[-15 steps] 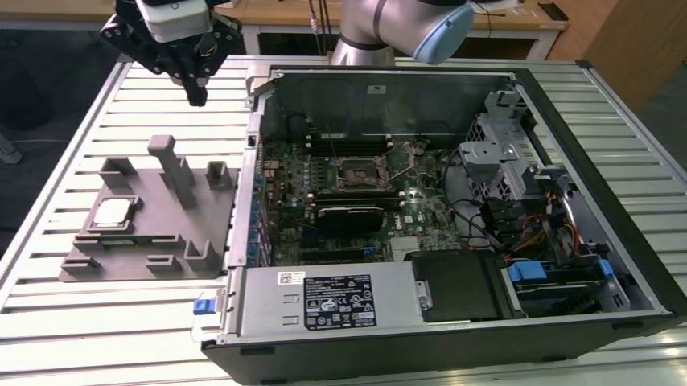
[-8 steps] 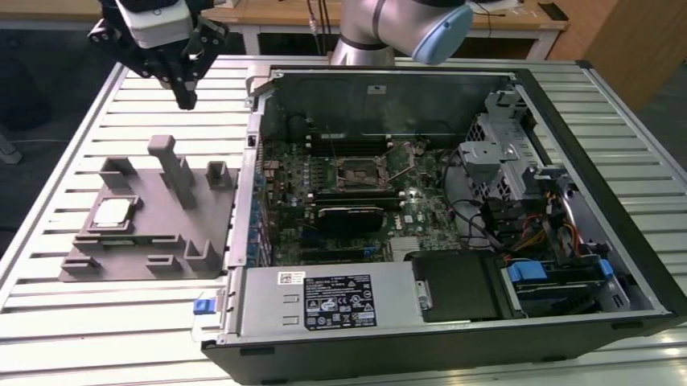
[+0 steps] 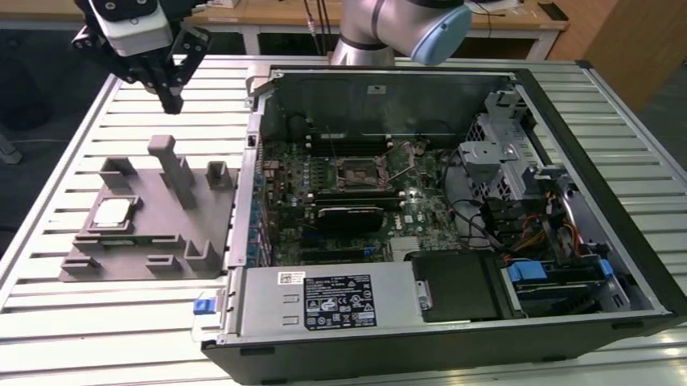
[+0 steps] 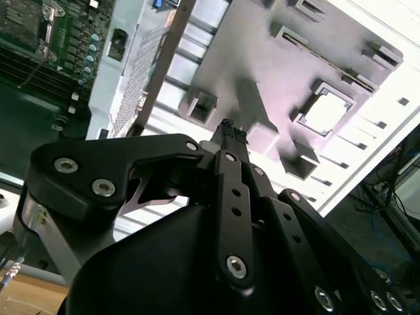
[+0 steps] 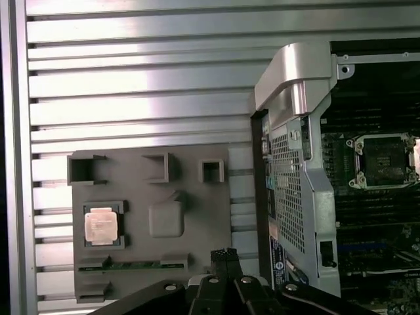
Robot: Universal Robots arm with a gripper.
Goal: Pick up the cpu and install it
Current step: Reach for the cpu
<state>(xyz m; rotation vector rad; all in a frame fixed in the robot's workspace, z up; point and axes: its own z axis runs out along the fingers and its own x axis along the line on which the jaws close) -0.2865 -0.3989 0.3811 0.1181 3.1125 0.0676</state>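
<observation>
**Hand.** The hand [image 3: 172,100] hangs raised above the counter [image 3: 64,338], fingers pointing down. They are clenched together with nothing between them.

**Placement.**
- The cpu [image 3: 113,211] lies flat, silver top upward, seated in a square recess of the grey fixture [image 3: 209,221]. The recess appears intended to hold the chip at a fixed spot and keep it square for a grasp from above.
- The computer case [image 3: 451,354] lies on its side with the panel off. This turns the motherboard socket [image 3: 365,170] upward, presumably for the same top-down approach. The socket appears unoccupied.

**Position relative to the hand.**
- The cpu is below the hand and well apart from it, untouched. It sits across the fixture on the side away from the case.
- The socket lies lower than the hand on its opposite side, further off than the chip.
</observation>
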